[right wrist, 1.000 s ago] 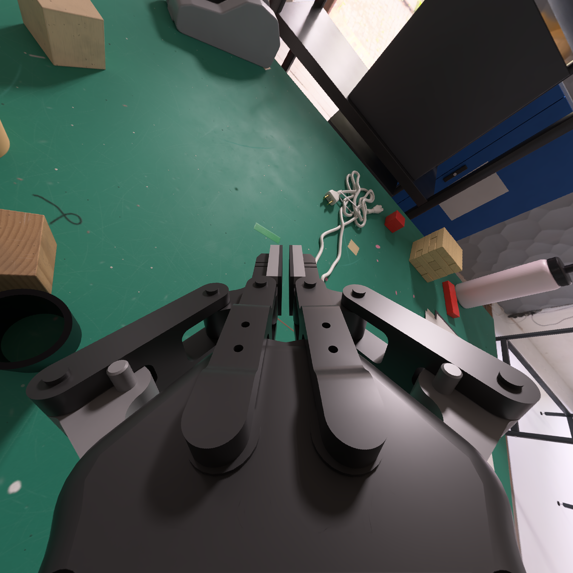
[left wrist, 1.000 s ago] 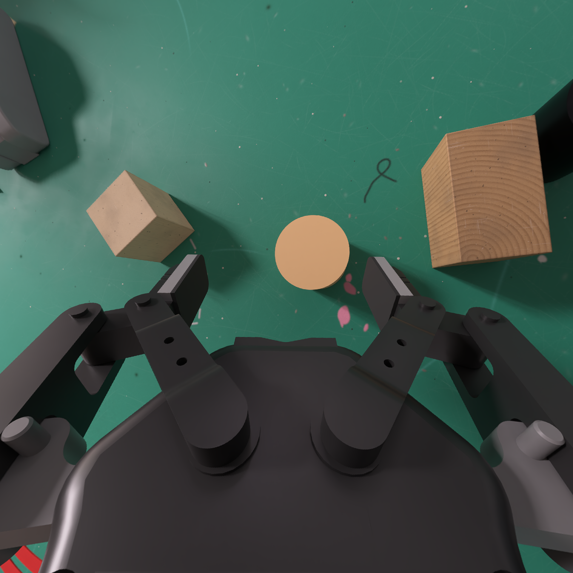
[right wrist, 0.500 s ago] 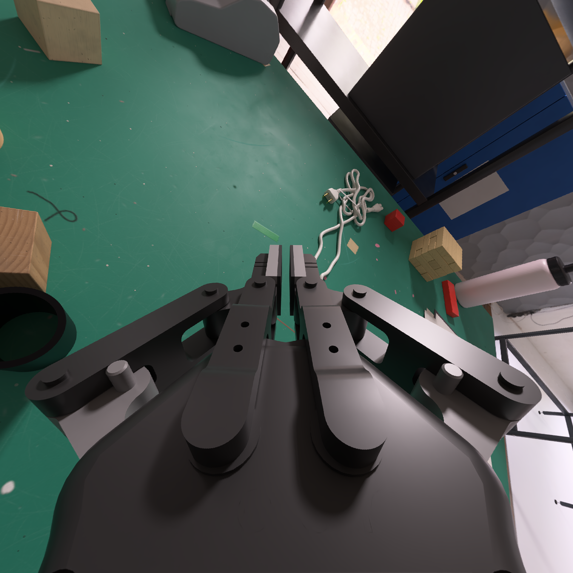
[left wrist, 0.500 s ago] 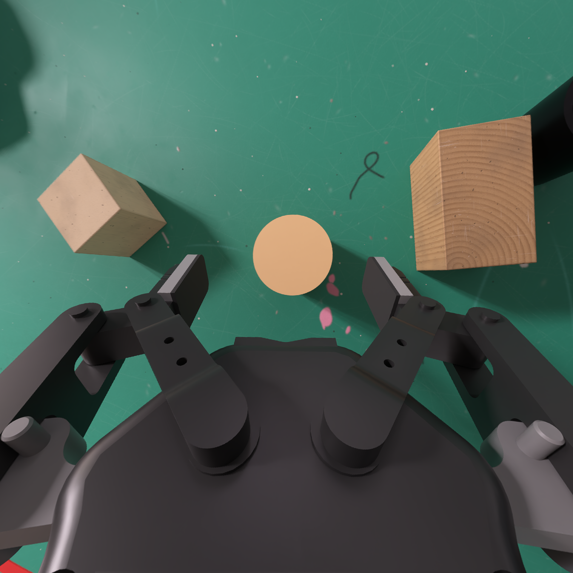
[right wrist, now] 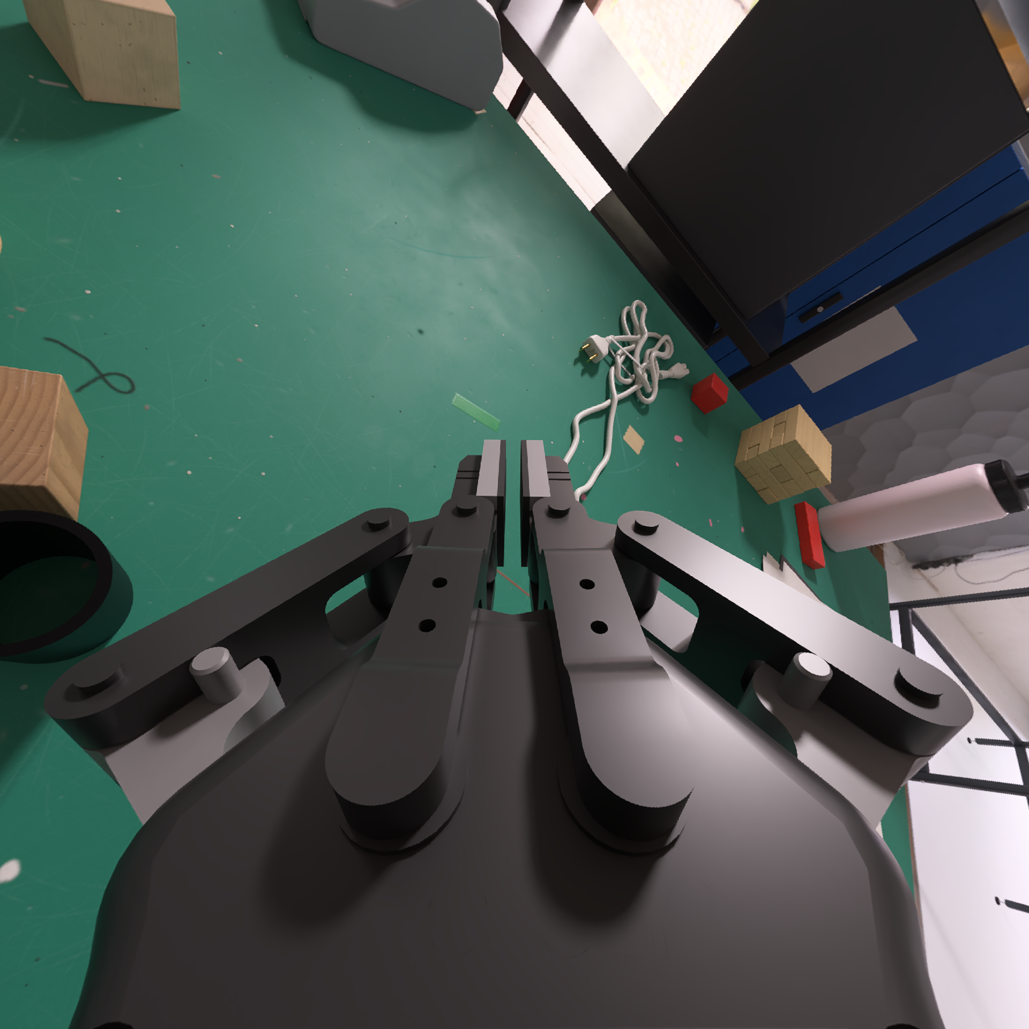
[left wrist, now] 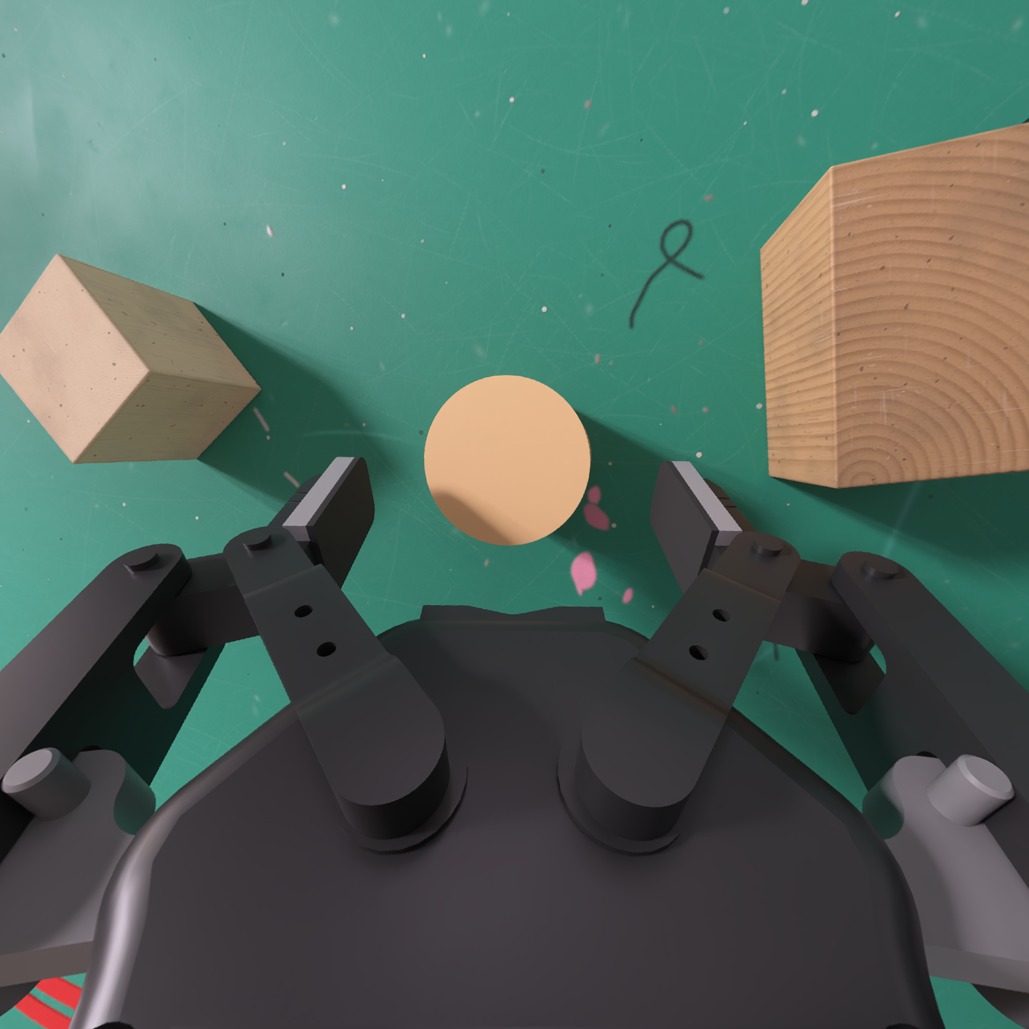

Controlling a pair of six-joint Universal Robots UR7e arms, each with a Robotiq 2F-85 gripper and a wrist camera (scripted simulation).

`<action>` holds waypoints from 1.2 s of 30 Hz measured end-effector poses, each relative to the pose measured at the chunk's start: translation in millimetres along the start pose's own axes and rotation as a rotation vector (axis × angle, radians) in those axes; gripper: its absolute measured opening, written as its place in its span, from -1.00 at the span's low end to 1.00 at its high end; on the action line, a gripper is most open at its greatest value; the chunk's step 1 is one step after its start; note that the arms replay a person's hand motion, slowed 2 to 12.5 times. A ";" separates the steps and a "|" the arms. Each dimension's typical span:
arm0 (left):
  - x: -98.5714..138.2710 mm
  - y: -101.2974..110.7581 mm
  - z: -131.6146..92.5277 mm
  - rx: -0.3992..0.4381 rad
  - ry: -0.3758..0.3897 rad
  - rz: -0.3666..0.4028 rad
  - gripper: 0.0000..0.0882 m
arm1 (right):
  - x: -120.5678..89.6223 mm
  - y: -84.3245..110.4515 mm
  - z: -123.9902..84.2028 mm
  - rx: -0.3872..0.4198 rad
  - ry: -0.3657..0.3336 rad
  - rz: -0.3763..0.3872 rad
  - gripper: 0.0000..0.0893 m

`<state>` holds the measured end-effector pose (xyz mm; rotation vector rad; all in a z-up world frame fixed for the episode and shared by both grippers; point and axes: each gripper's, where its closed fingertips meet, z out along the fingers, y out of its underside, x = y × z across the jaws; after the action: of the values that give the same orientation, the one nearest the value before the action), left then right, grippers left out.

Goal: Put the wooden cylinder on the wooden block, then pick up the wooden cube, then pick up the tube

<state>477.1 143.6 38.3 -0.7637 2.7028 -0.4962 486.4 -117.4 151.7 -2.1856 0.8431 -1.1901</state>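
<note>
In the left wrist view the wooden cylinder (left wrist: 506,459) stands upright on the green mat, seen from above as a tan disc. My left gripper (left wrist: 509,490) is open right above it, with one finger on each side and apart from it. The pale wooden cube (left wrist: 119,362) lies to the left. The grained wooden block (left wrist: 902,312) stands to the right. In the right wrist view my right gripper (right wrist: 513,465) is shut and empty above the mat. The black tube (right wrist: 50,584) stands at the left edge, next to the wooden block (right wrist: 36,440). The cube (right wrist: 111,50) is at the top left.
A grey arm base (right wrist: 406,50) stands at the far edge of the mat. A white cable (right wrist: 629,378), a small red cube (right wrist: 709,392), a block of small wooden pieces (right wrist: 782,454), a red bar (right wrist: 808,534) and a white bottle (right wrist: 919,509) lie to the right.
The left gripper has come lower over the cylinder, which now looks larger and sits centred between the open fingers. The right gripper stays shut and has drifted only slightly.
</note>
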 end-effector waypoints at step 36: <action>6.0 -9.0 0.2 0.012 0.033 0.104 0.29 | 8.1 -0.8 -4.4 0.013 0.008 0.001 -0.90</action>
<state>476.4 133.1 40.6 -0.6127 2.7506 -0.5042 486.2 -123.3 158.9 -2.1710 0.8376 -1.2014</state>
